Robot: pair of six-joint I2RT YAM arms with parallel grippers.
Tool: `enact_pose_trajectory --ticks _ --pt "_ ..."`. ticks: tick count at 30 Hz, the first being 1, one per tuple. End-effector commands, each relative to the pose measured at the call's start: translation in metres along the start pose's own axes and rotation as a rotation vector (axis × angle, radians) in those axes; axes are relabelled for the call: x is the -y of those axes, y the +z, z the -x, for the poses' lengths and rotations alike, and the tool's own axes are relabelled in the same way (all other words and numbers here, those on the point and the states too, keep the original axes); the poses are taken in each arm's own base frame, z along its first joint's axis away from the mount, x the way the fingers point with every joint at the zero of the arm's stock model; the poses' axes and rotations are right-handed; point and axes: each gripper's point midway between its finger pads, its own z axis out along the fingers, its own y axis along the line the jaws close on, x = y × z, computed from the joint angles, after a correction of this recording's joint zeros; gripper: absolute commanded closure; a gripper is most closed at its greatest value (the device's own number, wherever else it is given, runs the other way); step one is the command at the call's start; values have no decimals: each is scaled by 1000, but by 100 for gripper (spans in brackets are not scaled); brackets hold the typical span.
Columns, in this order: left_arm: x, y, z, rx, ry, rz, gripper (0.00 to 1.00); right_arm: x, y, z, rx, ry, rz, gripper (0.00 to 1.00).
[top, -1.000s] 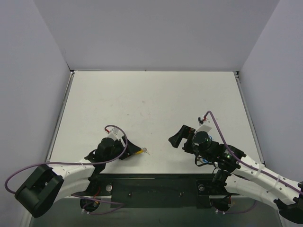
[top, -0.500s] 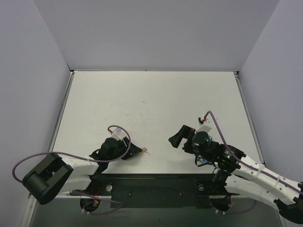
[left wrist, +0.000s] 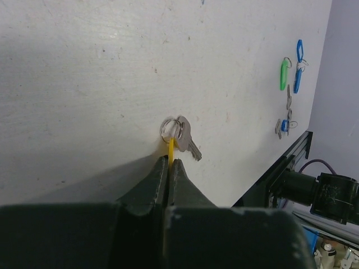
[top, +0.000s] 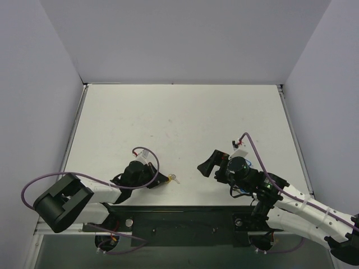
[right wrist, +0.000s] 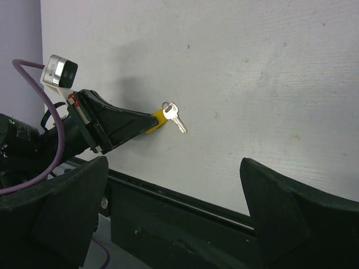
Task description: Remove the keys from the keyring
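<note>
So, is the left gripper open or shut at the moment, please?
Shut: the left gripper pinches the yellow cap at the keyring.

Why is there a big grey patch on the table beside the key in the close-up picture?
Left wrist view: that is the shadow of the left gripper, which pinches the yellow cap, cast on the table up to the keyring; the gripper's body looks dark and blurry. Right wrist view: the key is sharp, the near fingers are soft black shapes.
</note>
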Motion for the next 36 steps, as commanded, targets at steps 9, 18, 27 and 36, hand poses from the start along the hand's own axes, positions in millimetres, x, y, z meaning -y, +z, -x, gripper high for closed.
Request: enact_pose_trajectory --ticks 9,18,27,36 --pt "90 -56 26 87 148 -221 100 -73 -9 13 19 105 319 7" --pt "157 -119 30 90 253 -441 100 -130 -41 43 81 233 577 9" --pt "233 -190 25 58 398 -736 100 -174 -78 54 41 273 777 9" --pt "281 -237 34 85 365 -917 100 -214 -110 57 10 271 946 10"
